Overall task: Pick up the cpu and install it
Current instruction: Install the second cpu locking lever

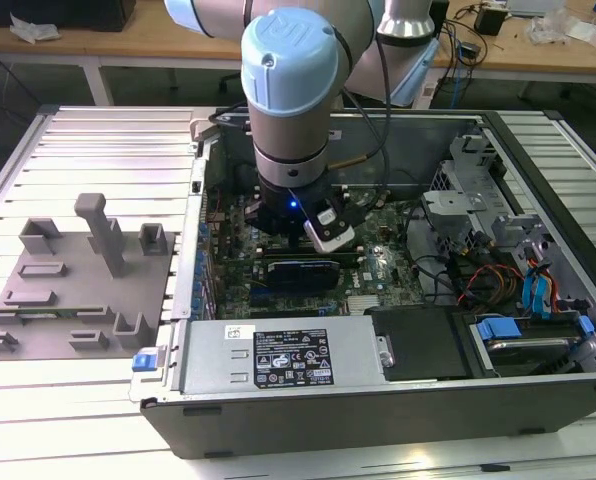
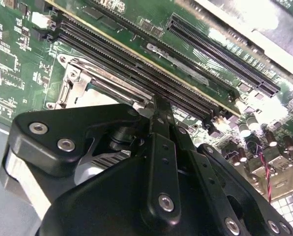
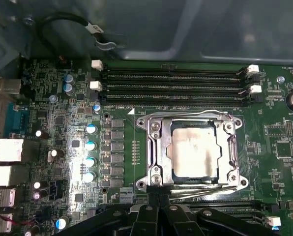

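While the cpu (image 3: 194, 153), a flat silvery square, is seated inside the metal socket frame (image 3: 155, 155) on the green motherboard (image 3: 277, 142), long black memory slots (image 3: 173, 83) are seen beside it. The gripper (image 3: 159, 204) is closed, and it is seen low over the frame's edge inside the computer case (image 1: 378, 415).

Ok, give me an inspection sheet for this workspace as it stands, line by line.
Surface: slatted metal table carrying an open computer case.
Job's things: cpu lies in the socket frame on the motherboard.
Clutter: grey fixture blocks at the exterior view's left.
Claw: claw down inside the case beside the socket; it is shut.
Cables: orange and blue leads by the drive bays.
Surroundings: workbenches behind.
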